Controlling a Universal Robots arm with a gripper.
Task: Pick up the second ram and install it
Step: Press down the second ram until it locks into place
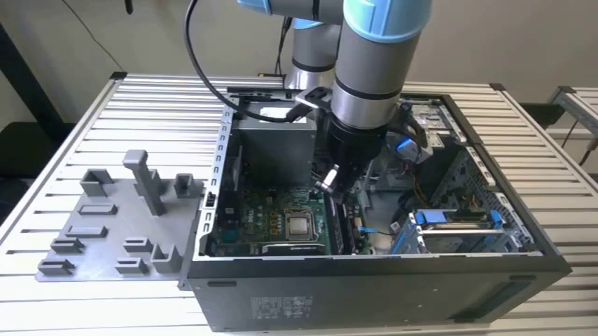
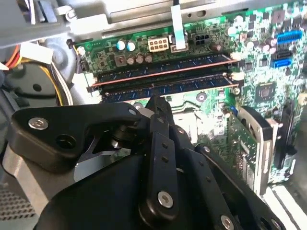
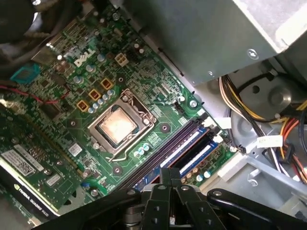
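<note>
Slatted metal worktop (image 1: 112, 126) carried the open computer case (image 1: 374, 280); in the exterior view your gripper (image 1: 329, 183) hung inside it, closed and empty. In the second wrist view the second ram (image 2: 168, 85) lay just beyond its tip, seemingly seated, so press evenly. In the first wrist view the sockets (image 3: 177, 148) ran out from it.

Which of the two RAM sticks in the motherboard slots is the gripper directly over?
The second ram, the stick nearer the gripper; the other stick sits one slot farther away.
</note>
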